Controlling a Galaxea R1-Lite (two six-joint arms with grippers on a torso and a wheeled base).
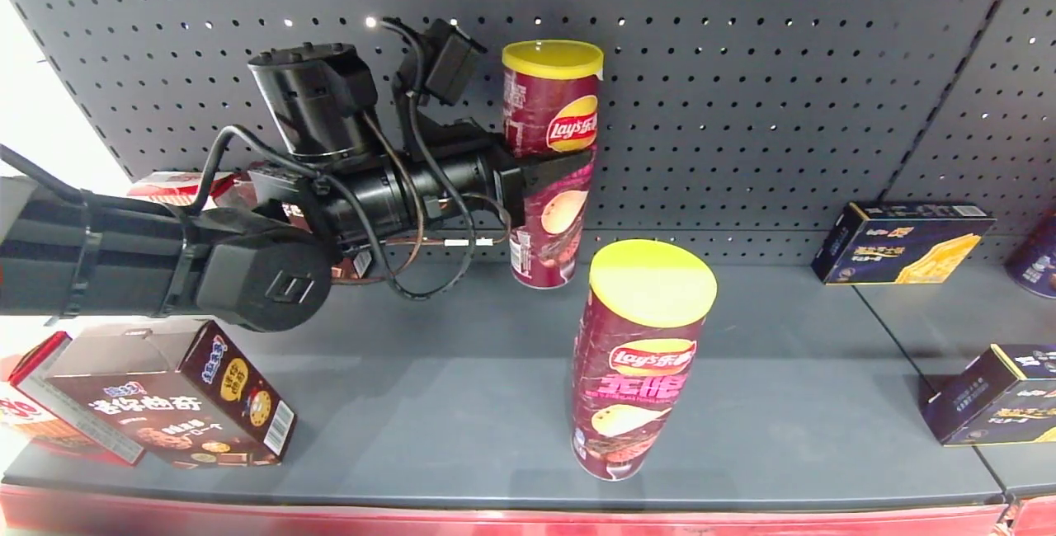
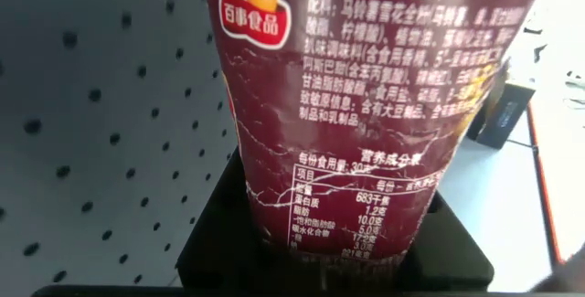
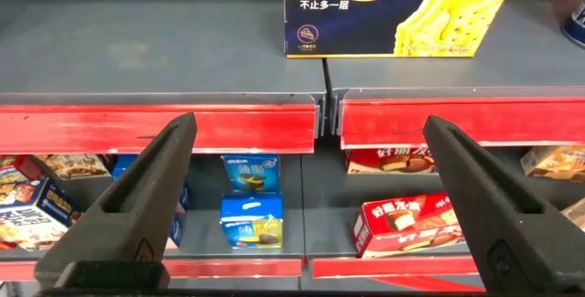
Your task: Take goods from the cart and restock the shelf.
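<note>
Left hand [image 1: 549,177] is clamped around the middle of a chip can [image 1: 551,99], one finger on each side. The can is upright at the back of the shelf [image 1: 429,387], right up against the pegboard [image 1: 742,66]. Honestly can't tell if its bottom is resting on the shelf or sitting just above it. In the left wrist view the can [image 2: 356,105] is wedged between the black fingers [image 2: 215,242].

A second can [image 1: 639,363] stands upright closer to the front edge, a bit to the right of the held one and not touching it. A brown cookie box [image 1: 177,396] is at the front left. Off to the right there's a blue box [image 1: 903,243] near the back and a second blue box [image 1: 994,396] nearer the front.

Right hand [image 3: 309,123] is wide open with nothing in it, facing the red edge strip [image 3: 164,119] of a shelf.
</note>
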